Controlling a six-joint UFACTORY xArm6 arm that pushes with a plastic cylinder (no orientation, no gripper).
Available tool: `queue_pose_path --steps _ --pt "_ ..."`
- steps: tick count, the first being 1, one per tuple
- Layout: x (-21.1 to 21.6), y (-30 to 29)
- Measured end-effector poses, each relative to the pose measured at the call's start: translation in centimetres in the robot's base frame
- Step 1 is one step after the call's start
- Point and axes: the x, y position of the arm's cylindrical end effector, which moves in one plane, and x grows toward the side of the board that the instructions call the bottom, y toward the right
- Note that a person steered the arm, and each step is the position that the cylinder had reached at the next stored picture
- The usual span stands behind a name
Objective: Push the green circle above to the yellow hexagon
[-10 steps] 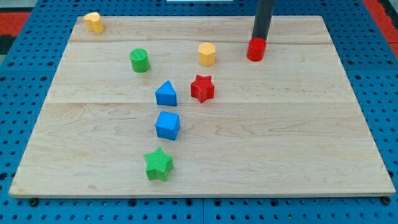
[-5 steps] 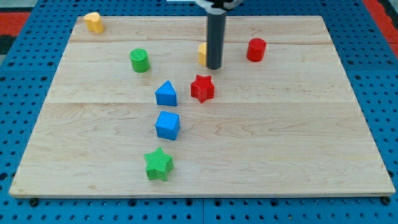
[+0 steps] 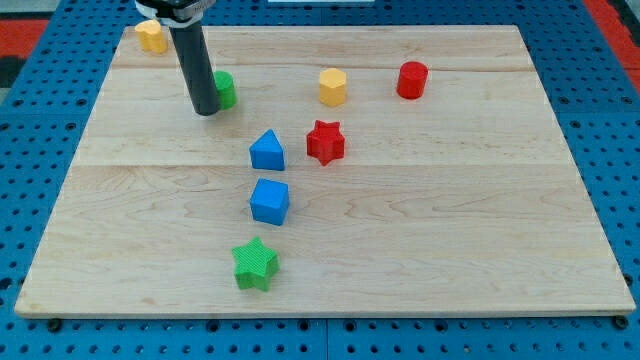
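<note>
1. My tip (image 3: pixel 207 112), the lower end of a straight dark rod with no pincer to open or close, rests on the pale wooden worktop (image 3: pixel 440 240), holding nothing.
2. It sits against the lower-left edge of the small green circle block (image 3: pixel 225 89), partly hiding it.
3. The yellow hexagon block (image 3: pixel 333 87) lies well to the view's right.
4. Best practice: push rightward and slightly upward, steering the circle to finish above the hexagon.
</note>
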Motion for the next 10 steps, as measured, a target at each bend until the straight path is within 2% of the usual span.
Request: queue_pose_path --steps 2,5,6,8,10 --pt "-4.6 3.9" --pt "-7.6 2.6" --pt "-9.4 8.3" --pt "-12.2 1.8" --pt "-12.4 14.7"
